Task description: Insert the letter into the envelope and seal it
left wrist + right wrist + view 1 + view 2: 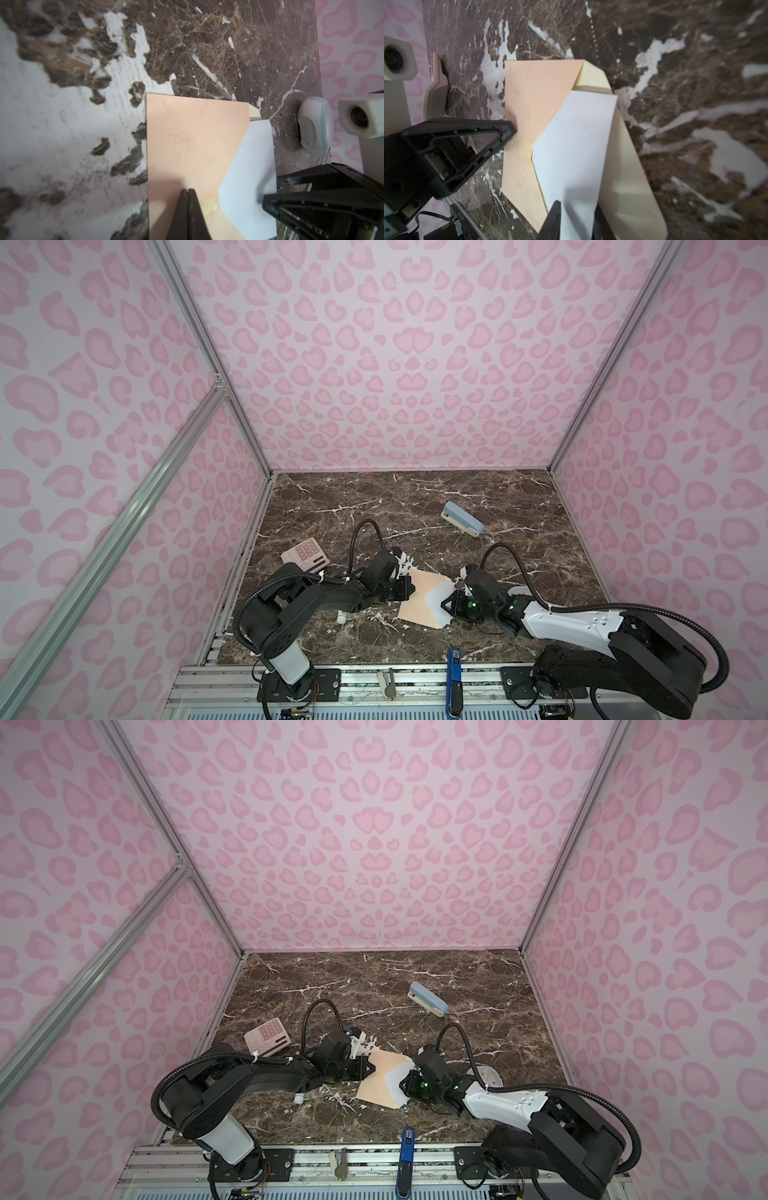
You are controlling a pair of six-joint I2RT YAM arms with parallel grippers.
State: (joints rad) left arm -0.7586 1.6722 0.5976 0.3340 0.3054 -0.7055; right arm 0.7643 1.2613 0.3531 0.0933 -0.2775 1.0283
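Envelope [415,605], peach-orange, flap open, letter [437,596] partly inside; lying on the marble tabletop [415,506] near the front edge, between the two grippers.

Contents: one white letter [577,135], inner end tucked under the V-cut pocket front, outer end projecting over the cream-yellow flap [629,166], which lies spread flat. Left gripper [188,190]: fingers pressed together, holding nothing, tips resting on the envelope's [187,135] peach face. Right gripper [577,204]: fingers standing apart, the letter's projecting end between them; contact not discernible. Both top views show a blue-grey stapler [462,518] further back and a pink calculator [305,556] at the left. Only the wrist views show the flap's lining. The left wrist view shows a white rounded object [313,124] beyond the letter [255,166].
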